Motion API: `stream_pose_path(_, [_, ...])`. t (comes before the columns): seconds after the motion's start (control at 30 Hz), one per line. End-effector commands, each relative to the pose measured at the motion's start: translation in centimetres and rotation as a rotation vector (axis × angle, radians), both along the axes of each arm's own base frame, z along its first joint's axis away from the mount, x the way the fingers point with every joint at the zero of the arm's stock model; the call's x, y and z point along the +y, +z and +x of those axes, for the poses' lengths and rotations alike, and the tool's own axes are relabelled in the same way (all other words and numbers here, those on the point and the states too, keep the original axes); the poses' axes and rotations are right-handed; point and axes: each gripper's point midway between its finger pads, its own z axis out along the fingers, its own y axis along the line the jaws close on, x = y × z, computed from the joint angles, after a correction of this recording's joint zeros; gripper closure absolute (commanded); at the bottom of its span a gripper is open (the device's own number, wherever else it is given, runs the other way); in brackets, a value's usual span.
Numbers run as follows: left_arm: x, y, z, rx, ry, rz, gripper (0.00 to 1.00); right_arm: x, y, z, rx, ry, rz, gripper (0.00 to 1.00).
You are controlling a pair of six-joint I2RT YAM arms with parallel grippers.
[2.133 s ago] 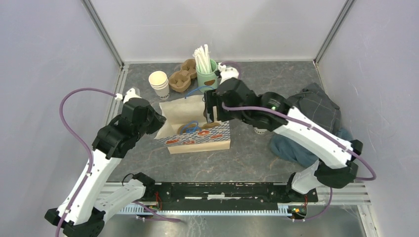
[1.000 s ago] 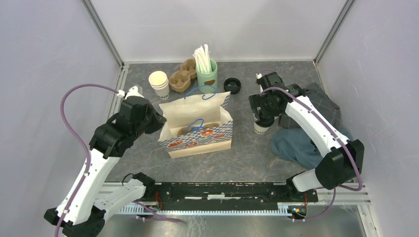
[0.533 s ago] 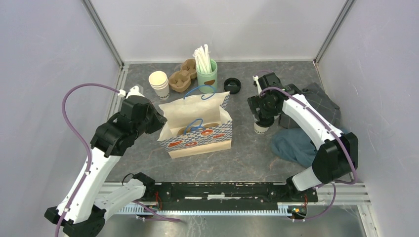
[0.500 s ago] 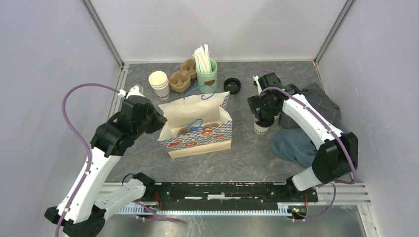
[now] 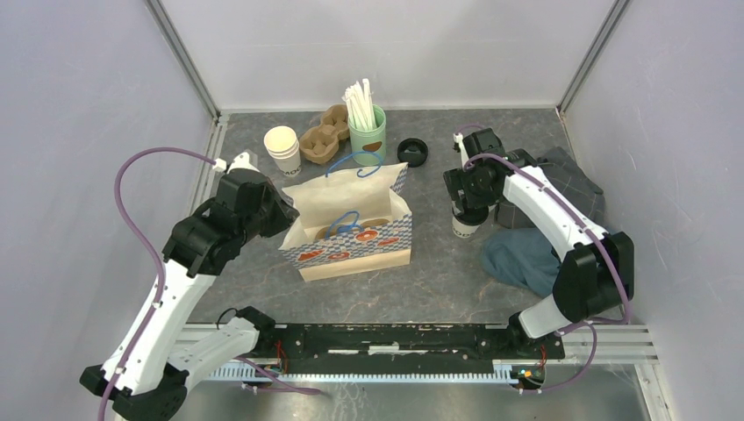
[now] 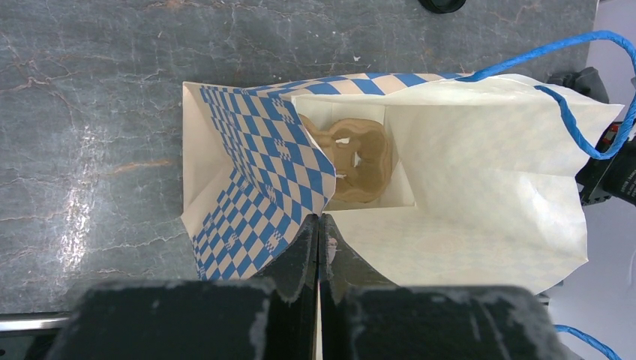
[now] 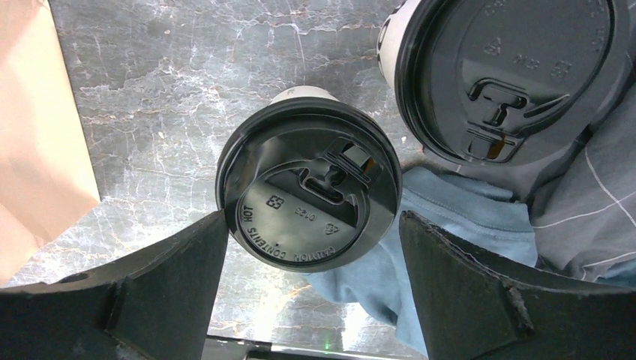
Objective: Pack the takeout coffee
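Bag [image 6: 487, 165] rim stays clenched in the left gripper [image 6: 319, 247], mouth held open beyond its jaws. Right gripper [image 7: 311, 225] has swung from the bag to the coffee [image 7: 307, 191]: jaws released, straddling it, not yet grasping. Coffee remains outside the bag; pickup appears next.

The left arm [image 5: 167, 289] is held reaching forward, the left gripper [image 6: 319, 225] closed, its fingers [image 6: 300, 255] pressed together on a paper bag's [image 6: 487, 172] rim. The right gripper [image 7: 311, 225] is pointed downward, fingers [image 7: 172, 285] spread wide.
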Motion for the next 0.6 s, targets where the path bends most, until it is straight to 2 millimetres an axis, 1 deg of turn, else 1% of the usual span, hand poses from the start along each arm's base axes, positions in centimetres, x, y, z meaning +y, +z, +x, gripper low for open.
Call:
stream_pose_path(0.0, [-0.4,0.2,0.3,-0.017,-0.034,0.003,0.98,0.4,-0.3,0.6,-0.015,0.019,0.018,0.1])
stream_pose_path(0.2, [-0.5,0.2,0.3,-0.018,-0.035,0.001,0.98,0.4,-0.5,0.5,-0.01,0.024,0.016,0.09])
stream_pose_path(0.3, [-0.5,0.3,0.3,-0.019,-0.036,0.002,0.98,0.3,-0.8,0.5,-0.007,0.02,0.01,0.1])
stream_pose_path(0.4, [-0.5,0.3,0.3,-0.019,-0.036,0.004,0.98,0.2,-1.1,0.4,-0.001,0.018,0.007,0.13])
stream_pose_path(0.57, [-0.4,0.5,0.4,-0.027,-0.036,0.011,0.98,0.0,-1.4,0.3,0.001,0.014,-0.003,0.12])
